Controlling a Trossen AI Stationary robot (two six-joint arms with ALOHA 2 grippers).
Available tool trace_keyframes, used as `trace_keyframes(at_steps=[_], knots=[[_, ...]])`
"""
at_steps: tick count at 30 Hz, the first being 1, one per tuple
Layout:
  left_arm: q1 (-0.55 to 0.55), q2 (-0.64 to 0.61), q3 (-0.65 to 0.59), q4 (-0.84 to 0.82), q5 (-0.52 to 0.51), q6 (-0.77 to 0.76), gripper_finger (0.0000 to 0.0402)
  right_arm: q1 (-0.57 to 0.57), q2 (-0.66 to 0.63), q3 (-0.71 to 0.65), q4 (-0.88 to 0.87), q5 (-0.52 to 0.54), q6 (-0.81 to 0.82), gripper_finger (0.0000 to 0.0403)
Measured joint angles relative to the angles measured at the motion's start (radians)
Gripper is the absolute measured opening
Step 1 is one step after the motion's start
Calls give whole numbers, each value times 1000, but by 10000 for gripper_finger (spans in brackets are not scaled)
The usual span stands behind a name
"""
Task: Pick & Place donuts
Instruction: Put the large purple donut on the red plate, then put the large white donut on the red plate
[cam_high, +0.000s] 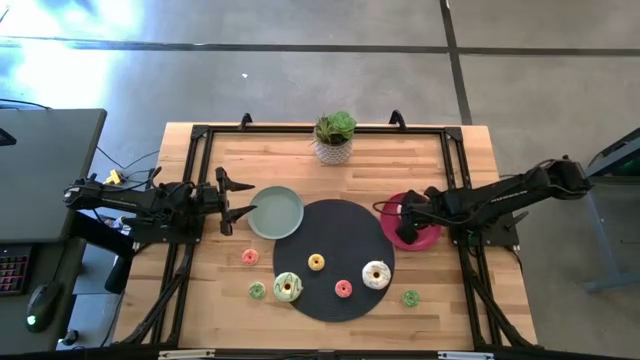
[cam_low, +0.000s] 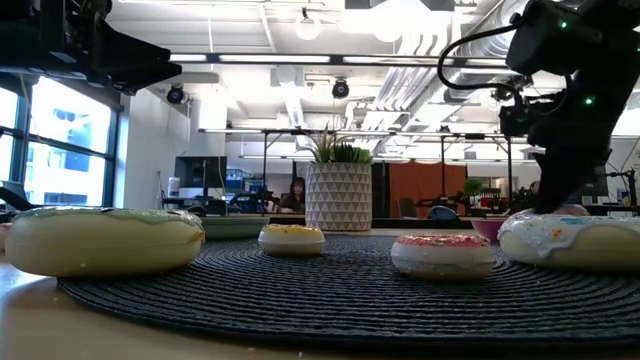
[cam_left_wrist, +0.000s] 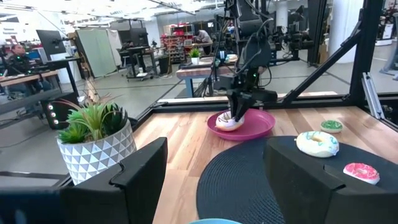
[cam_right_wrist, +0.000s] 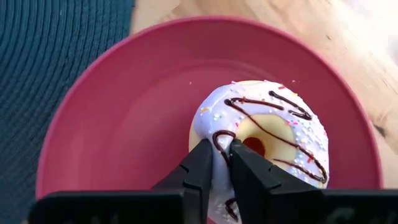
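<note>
A white-frosted donut with chocolate drizzle (cam_right_wrist: 264, 140) lies in the red plate (cam_right_wrist: 124, 130), and the right gripper (cam_right_wrist: 221, 165) pinches its frosted rim, the two fingers nearly together on the ring's wall. In the left wrist view the same donut (cam_left_wrist: 227, 122) sits at the plate's (cam_left_wrist: 255, 127) near-left part under the right gripper (cam_left_wrist: 238, 112). The other donuts are spread on and around the black round mat (cam_high: 335, 228): a yellow one (cam_high: 316, 262), a red one (cam_high: 343, 289) and a large white one (cam_high: 376, 274) on the mat, a large green-topped one (cam_high: 288, 287) on its edge, and a pink one (cam_high: 250, 257) and two small green ones (cam_high: 257, 291) (cam_high: 411, 298) on the wooden table (cam_high: 200, 300). The left gripper (cam_high: 238, 201) hovers with fingers spread apart, just beside the grey-green plate (cam_high: 276, 212). A potted plant (cam_high: 334, 137) stands at the table's far edge.
</note>
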Motion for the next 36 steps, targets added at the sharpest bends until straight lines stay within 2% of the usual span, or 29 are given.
trace_keyframes(at_steps=[9,18,24,31,36], knots=[[0,0,0,1,0,0,257,0,0,14,-5,-36,-54,128],[0,0,0,20,0,-3,257,4,0,170,13,-57,-234,180],[0,0,0,19,0,-2,257,53,19,200,291,-250,-406,183],[0,0,0,19,0,-2,256,171,216,200,449,-370,-427,174],[0,0,0,19,0,-1,256,207,360,199,505,-446,-413,174]])
